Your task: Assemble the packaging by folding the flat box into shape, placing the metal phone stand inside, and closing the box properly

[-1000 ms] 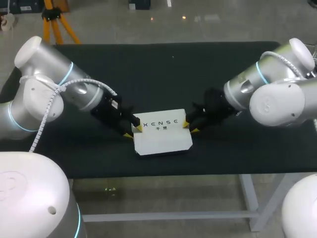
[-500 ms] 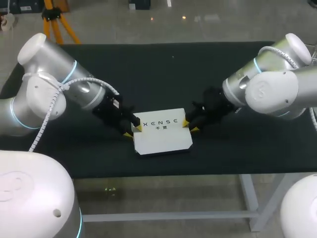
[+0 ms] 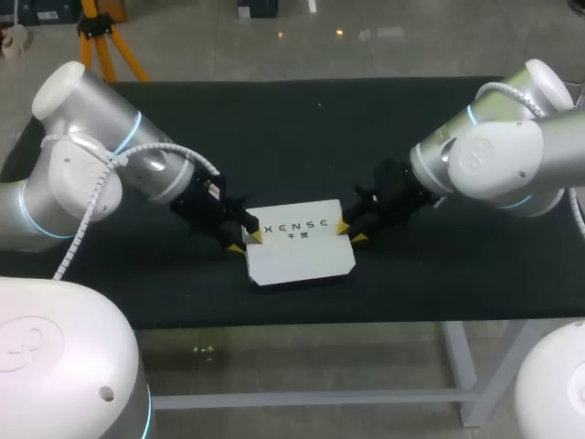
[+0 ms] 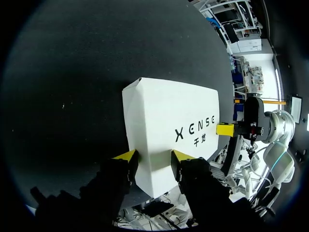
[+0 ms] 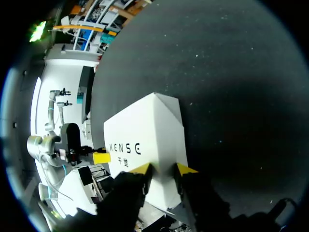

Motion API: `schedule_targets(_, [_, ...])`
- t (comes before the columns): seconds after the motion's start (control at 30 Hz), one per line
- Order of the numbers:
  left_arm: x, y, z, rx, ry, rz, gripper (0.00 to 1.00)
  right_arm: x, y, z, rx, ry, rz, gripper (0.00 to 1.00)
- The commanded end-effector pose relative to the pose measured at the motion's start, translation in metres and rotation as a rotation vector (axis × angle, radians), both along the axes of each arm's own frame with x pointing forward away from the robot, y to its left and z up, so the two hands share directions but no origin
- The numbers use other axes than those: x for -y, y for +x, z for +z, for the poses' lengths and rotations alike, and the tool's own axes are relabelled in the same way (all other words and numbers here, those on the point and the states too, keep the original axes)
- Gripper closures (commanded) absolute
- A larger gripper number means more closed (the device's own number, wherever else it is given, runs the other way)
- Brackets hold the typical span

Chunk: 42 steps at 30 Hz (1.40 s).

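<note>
Our box [image 3: 300, 251] lies formed and closed on the table [image 3: 411, 137], stand unseen, presumably inside; left gripper [image 3: 246, 241] and right gripper [image 3: 350, 233] each clamp an end, likely finishing closure

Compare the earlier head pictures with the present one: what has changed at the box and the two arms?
Only the arms' upper links shifted. The right arm's big elbow joint swung up and inward, and the left arm's elbow edged slightly inward. Nothing was taken hold of or let go. The left gripper and right gripper stayed at the ends of the white box, which kept its place.
</note>
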State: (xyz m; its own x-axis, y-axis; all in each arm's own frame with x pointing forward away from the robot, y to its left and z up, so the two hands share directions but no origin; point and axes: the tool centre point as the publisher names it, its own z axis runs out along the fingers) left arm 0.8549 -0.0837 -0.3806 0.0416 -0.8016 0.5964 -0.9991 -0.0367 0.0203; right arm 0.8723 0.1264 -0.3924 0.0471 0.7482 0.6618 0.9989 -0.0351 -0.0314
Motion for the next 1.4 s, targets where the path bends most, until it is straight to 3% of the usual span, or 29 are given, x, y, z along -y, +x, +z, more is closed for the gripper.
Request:
schedule_targets(0.03, [0.0071,0.0012,-0.0034,-0.002,0.004,-0.001,0.62,-0.0074,0.004,-0.0053,-0.006,0.006,0.006,0.64])
schedule_targets(0.27, [0.0071,0.0012,-0.0034,-0.002,0.004,-0.001,0.58,-0.0074,0.004,-0.0053,-0.006,0.006,0.006,0.64])
schedule_targets(0.37, [0.0071,0.0012,-0.0034,-0.002,0.004,-0.001,0.58,-0.0074,0.004,-0.0053,-0.006,0.006,0.006,0.58])
schedule_targets(0.73, [0.0076,0.0013,-0.0027,-0.002,-0.001,-0.007,0.58,-0.0077,0.0037,-0.0053,-0.004,0.006,0.006,0.58])
schedule_targets(1.17, [0.0084,0.004,-0.0037,-0.051,-0.014,-0.032,0.55,-0.0109,-0.0026,-0.0078,-0.014,0.022,0.035,0.55])
schedule_targets(1.4, [0.0068,0.0042,0.0015,-0.069,-0.01,-0.036,0.55,-0.0123,-0.0052,-0.0061,-0.026,0.01,0.055,0.58])
